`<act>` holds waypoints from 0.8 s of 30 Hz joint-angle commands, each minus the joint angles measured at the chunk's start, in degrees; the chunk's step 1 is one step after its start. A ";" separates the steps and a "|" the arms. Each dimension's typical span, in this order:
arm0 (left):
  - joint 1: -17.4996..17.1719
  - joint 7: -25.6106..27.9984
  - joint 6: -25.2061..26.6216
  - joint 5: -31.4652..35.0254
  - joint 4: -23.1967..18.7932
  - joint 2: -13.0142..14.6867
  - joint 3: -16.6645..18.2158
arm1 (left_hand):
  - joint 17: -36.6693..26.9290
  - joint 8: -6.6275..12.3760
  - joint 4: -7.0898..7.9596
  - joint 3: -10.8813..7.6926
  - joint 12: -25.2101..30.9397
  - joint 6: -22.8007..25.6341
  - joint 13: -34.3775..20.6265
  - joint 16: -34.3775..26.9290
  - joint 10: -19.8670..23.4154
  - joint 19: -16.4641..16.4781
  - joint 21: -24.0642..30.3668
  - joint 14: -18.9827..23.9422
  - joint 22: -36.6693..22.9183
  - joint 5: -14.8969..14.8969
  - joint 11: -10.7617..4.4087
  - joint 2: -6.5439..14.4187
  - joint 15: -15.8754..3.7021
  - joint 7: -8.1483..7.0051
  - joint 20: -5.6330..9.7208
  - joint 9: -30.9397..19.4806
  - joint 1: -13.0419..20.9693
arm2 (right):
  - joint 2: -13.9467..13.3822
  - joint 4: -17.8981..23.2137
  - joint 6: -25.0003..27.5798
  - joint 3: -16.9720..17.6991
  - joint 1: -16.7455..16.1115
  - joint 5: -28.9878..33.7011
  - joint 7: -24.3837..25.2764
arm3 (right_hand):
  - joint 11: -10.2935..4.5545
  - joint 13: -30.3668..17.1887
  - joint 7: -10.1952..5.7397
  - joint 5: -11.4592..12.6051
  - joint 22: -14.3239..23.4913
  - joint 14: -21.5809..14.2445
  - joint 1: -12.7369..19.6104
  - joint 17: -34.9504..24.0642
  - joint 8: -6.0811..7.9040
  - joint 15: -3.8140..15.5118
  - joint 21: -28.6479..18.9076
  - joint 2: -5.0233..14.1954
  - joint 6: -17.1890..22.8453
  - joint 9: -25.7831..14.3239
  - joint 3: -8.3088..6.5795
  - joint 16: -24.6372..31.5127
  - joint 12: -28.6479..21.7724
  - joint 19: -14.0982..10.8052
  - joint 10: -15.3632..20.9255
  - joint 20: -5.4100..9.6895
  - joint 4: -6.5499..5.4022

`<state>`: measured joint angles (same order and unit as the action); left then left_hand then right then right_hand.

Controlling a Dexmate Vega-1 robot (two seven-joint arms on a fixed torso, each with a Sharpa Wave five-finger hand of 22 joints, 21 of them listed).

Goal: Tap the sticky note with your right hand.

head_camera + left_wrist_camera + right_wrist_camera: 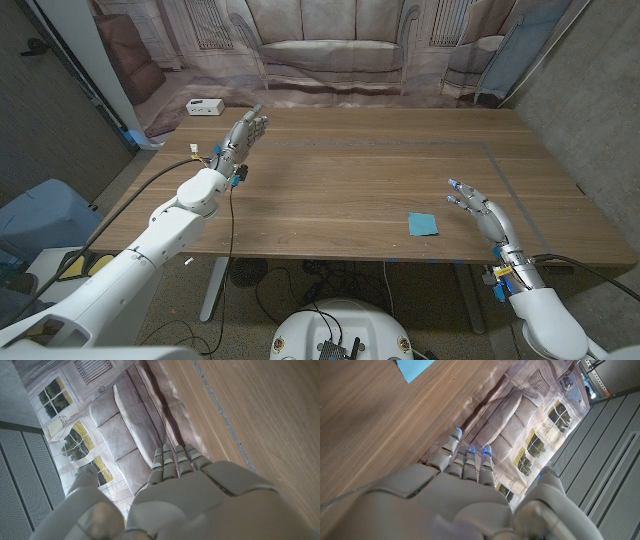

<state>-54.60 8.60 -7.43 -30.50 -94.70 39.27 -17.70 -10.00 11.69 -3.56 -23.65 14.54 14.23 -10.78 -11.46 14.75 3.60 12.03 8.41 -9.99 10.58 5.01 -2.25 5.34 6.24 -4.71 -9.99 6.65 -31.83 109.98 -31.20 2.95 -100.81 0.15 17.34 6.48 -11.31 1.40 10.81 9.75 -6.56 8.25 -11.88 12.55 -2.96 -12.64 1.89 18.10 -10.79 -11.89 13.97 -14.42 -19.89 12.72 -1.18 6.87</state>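
A printed fabric backdrop [330,50] showing a sofa and paned windows hangs in soft folds behind the wooden surface [350,180], a broad rectangle of long brown planks with a matte grain and a thin pale line of tape running along its far and right parts. The left arm [150,250], a smooth white shell with a black cable trailing beside it, reaches to the far left part of the surface, where the left robot hand [243,135] is open, its grey segmented fingers straight and close together, holding nothing. The right robot hand [480,212] is near the front right edge, also open and empty, its fingers extended with small blue lights at the tips. The sticky note [423,224], a flat, teal-blue square of paper, lies on the surface just beside the right robot hand, toward the middle, apart from its fingertips. A small white rectangular box [205,107] sits at the far left corner.
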 commanded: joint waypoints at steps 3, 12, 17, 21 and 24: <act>0.49 -0.60 -0.58 0.48 0.86 0.15 -0.20 | -0.15 -0.08 -0.21 -0.18 -0.12 0.82 -0.32 0.14 0.50 0.01 -0.16 0.68 -0.25 0.00 -0.26 0.25 -0.10 0.03 -0.33 -0.33 0.31 | 2.04 1.12 3.72 1.22 -0.37 16.39 8.12 | -0.15 -0.31 -0.63 0.21 0.16 -1.04 0.77 -0.08 -0.16 0.30 0.26 0.33 -0.12 -0.24 -0.43 0.07 0.02 -0.83 0.36 1.16 0.44; 0.76 -0.94 -1.08 0.65 1.35 0.15 -0.21 | -0.15 -0.16 -0.29 -0.17 -0.22 0.86 -0.33 0.22 0.54 -0.10 -0.26 0.69 -0.25 -0.02 -0.36 0.31 -0.24 -0.07 -0.42 -0.33 0.33 | 0.82 3.60 10.31 1.05 -0.74 27.16 12.22 | -0.68 -0.37 -1.19 0.23 0.17 0.63 1.06 -0.12 -0.32 0.42 0.95 0.60 -0.01 -0.26 -0.66 -0.83 0.57 0.32 -0.34 1.72 0.53; 0.72 -1.29 -1.26 0.49 1.66 0.28 -0.12 | -0.15 -0.17 -0.36 -0.17 -0.28 1.04 -0.33 0.29 0.69 -0.13 -0.32 0.71 -0.26 -0.03 -0.32 0.36 -0.27 0.06 -0.47 -0.33 0.33 | -0.67 6.27 15.25 0.74 -1.56 31.26 12.69 | -1.35 -0.44 -1.67 0.23 0.19 2.53 0.46 -0.45 -0.63 0.00 1.61 1.46 -0.17 -0.28 -0.81 -1.58 1.56 1.98 -2.15 1.52 -0.07; 0.60 -1.26 -1.46 0.38 1.80 0.28 0.05 | -0.16 -0.21 -0.41 -0.16 -0.35 1.07 -0.33 0.32 0.67 -0.20 -0.37 0.72 -0.26 -0.03 -0.49 0.39 -0.27 0.01 -0.53 -0.33 0.34 | -1.65 7.32 17.94 0.12 -1.76 34.05 14.06 | -1.73 -0.49 -2.08 0.18 0.21 3.80 0.08 -0.57 -0.79 0.05 2.05 1.40 -0.33 -0.29 -0.69 -2.04 2.00 3.47 -3.03 0.78 -0.24; 0.58 -1.29 -1.72 0.42 1.95 0.29 0.13 | -0.16 -0.24 -0.43 -0.16 -0.39 1.06 -0.33 0.34 0.69 -0.20 -0.38 0.74 -0.27 -0.04 -0.45 0.41 -0.29 0.13 -0.53 -0.33 0.35 | -2.41 7.80 19.81 -0.45 -1.77 36.21 15.36 | -1.89 -0.50 -2.30 0.17 0.22 4.52 -0.10 -0.63 -0.92 0.16 2.16 1.34 -0.56 -0.29 -0.61 -2.28 2.19 4.02 -3.47 0.64 -0.31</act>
<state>-53.98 7.56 -8.58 -30.01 -93.33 39.46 -17.87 -10.00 11.69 -3.56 -23.65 14.17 14.75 -10.78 -11.23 15.05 3.39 11.95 8.61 -9.99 10.58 4.70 -2.25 5.11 6.13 -4.91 -9.99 6.65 -32.14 115.11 -19.52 3.66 -102.04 26.69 28.58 4.60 -11.60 -0.34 10.82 9.74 -2.82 8.39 -12.36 11.85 -2.76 -10.57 3.11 17.59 -10.78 -12.34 11.96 -12.46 -16.45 9.80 -0.54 6.87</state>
